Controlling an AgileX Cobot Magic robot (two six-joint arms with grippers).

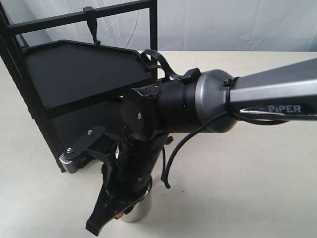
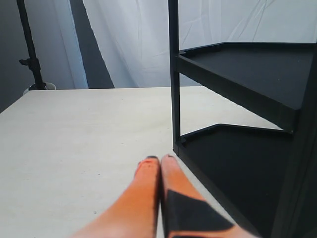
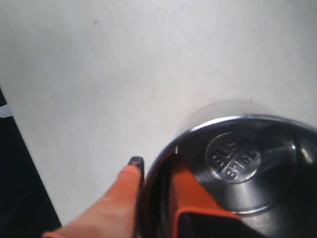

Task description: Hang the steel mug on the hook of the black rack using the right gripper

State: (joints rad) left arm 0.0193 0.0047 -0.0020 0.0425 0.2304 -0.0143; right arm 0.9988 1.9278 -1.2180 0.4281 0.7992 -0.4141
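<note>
Steel wall between my fingers is what matters now: my right gripper (image 3: 156, 186) straddles the rim of the steel mug (image 3: 237, 163), one orange finger outside the wall, the other inside the bowl above the stamped round mark on its base. The pads are still closing on the wall from both sides, so I judge the mug not yet pinched, though the contact line itself is partly hidden. In the exterior view the mug (image 1: 140, 207) stands on the table (image 1: 247, 188) at about 6 o'clock, directly under my arm and just in front of the black rack (image 1: 74, 74). The hook (image 1: 92, 25) hangs from the top bar at roughly 11 o'clock, well above and beyond the mug.

I cannot see the loop handle in any view, so before lifting I would want to know which way it points; it has to lead toward the hook's curved tip. My plan is to make the squeeze firm, since polished steel is likely to slip, lift straight up clear of the upper shelf, then swing toward 11 o'clock and approach the hook slowly from above.

My left gripper (image 2: 159, 161) hovers by the rack's corner post, fingers pressed together, holding nothing
</note>
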